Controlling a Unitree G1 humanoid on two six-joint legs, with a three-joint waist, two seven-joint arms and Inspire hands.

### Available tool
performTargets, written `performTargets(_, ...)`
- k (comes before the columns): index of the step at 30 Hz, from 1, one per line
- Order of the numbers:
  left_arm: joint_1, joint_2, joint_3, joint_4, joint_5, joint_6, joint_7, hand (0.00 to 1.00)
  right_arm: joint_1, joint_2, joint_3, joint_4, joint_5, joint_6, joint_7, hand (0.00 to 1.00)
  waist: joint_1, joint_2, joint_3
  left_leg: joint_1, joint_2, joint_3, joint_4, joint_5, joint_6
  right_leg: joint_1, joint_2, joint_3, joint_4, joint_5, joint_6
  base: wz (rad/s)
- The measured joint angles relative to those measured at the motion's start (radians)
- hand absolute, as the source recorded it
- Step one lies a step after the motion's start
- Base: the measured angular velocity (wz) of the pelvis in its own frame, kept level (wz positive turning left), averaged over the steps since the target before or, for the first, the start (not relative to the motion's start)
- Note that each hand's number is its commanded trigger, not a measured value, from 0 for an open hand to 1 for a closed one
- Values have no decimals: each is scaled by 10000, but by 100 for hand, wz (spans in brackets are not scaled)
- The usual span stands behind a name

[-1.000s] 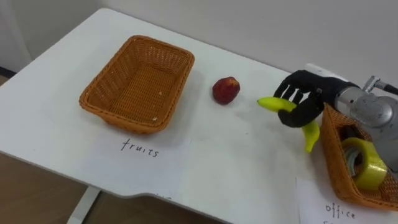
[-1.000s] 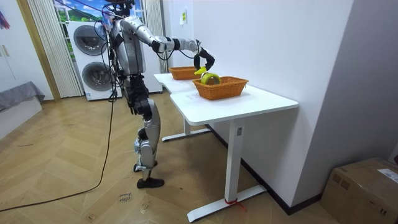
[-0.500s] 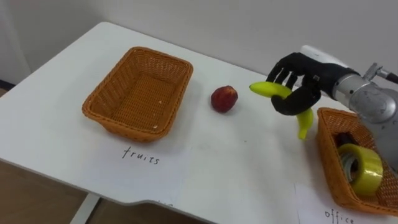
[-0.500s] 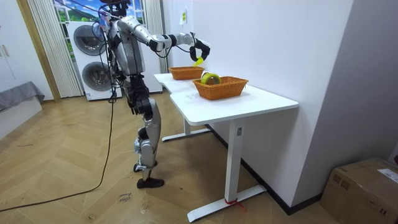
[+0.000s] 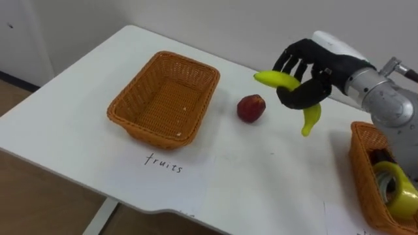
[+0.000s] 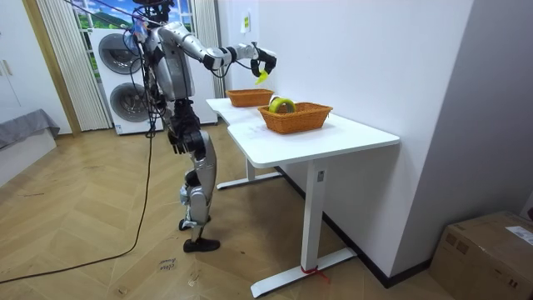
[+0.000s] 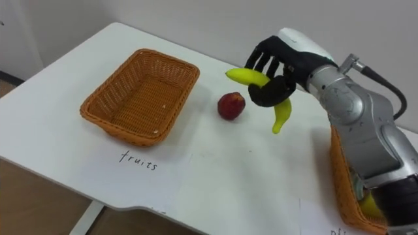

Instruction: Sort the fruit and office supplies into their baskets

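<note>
The right hand is clenched around a curved yellow banana, held above the white desk just beside a red apple. Left of the apple sits an empty wicker basket; another wicker basket at the right holds a yellow tape roll.

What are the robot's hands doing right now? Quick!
Right hand: closed round the banana, above the table.
Left hand: by its side, open or closed cannot be told.

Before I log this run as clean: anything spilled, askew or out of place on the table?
Nothing spilled or damaged. The red fruit lies unsorted on the table beside the fruit basket; the right hand holds the banana in the air.
</note>
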Motion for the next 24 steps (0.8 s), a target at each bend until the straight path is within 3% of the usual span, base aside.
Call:
performTargets(7, 477, -45, 1, -583, 188, 15, -14, 0, 1, 25, 13, -736, -73, 28, -397, 100, 242, -10, 2, -16, -23, -126, 2, 0, -2, 45, -10, -125, -43, -3, 5, 5)
performTargets(10, 569, -78, -4, -695, 188, 63, -27, 0, 2, 24, 16, -967, -80, 28, -528, 100, 235, -33, 6, 0, -100, -304, 21, 3, 5, 157, -75, -259, -45, -61, 97, 19)
performTargets(15, 731, -79, -59, -896, 180, 161, 40, 0, -30, 22, 477, -945, -42, 58, -967, 100, 539, -143, -1, 33, -120, -328, 6, 9, 17, 198, -96, -269, -29, -80, 123, 2)
performTargets(24, 905, -71, -62, -854, 647, 166, -66, 0, -115, 165, 1245, -874, 52, -4, -1351, 100, 1087, -239, 107, 333, -125, -463, -33, -9, 36, 520, -101, -283, -39, -101, 157, 3)
